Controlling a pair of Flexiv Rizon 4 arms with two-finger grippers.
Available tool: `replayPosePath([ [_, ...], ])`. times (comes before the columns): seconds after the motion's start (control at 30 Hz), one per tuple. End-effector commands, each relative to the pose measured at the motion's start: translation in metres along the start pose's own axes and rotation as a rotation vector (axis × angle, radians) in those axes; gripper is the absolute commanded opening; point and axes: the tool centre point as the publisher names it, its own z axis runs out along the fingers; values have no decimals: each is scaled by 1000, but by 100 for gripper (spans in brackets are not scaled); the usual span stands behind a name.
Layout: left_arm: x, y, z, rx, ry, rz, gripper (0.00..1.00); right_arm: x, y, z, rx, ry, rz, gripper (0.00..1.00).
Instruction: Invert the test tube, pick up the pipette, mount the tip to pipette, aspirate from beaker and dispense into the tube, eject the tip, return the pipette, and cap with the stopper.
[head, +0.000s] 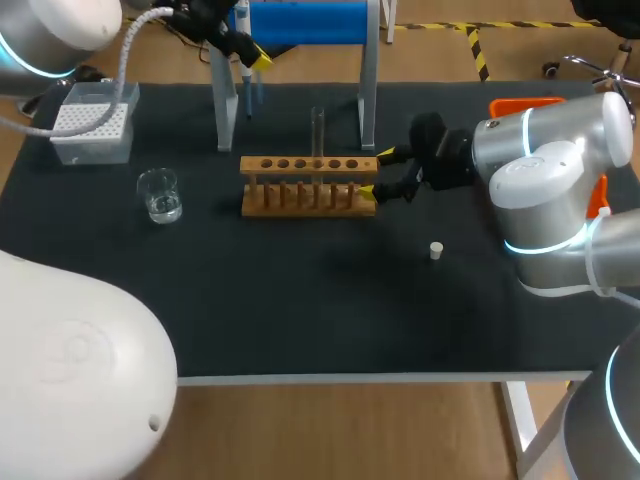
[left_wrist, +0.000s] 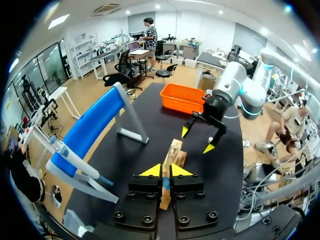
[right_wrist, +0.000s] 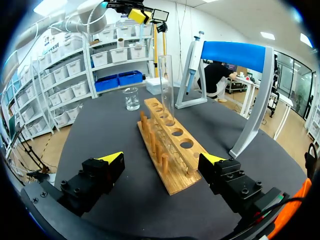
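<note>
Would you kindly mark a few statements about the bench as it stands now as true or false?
1. A test tube stands upright in the wooden rack. True.
2. The left gripper holds the pipette. False: the pipette hangs on the blue-topped stand.
3. The right gripper is open at the rack's end. True.
4. The stopper is plugged into the test tube. False: it lies on the table, apart from the rack.
</note>
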Motion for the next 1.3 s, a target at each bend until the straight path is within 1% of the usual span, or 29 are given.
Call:
replayPosePath([
  [0.03,13,-2,-1,2,-17,-5,0,0,0,0,0,0,0,100],
  [0.2,27,-7,0,12,-19,-2,0,0,0,0,0,0,0,100],
  [0.43,35,-10,0,16,-12,11,0,0,0,0,0,0,0,100],
  [0.53,35,-10,-3,11,-10,19,0,0,0,0,0,0,0,100],
  [1.27,35,-10,-3,11,-10,19,0,0,0,0,0,0,0,100],
  [1.3,35,-10,-3,11,-10,19,0,1,5,-5,-17,8,-5,100],
])
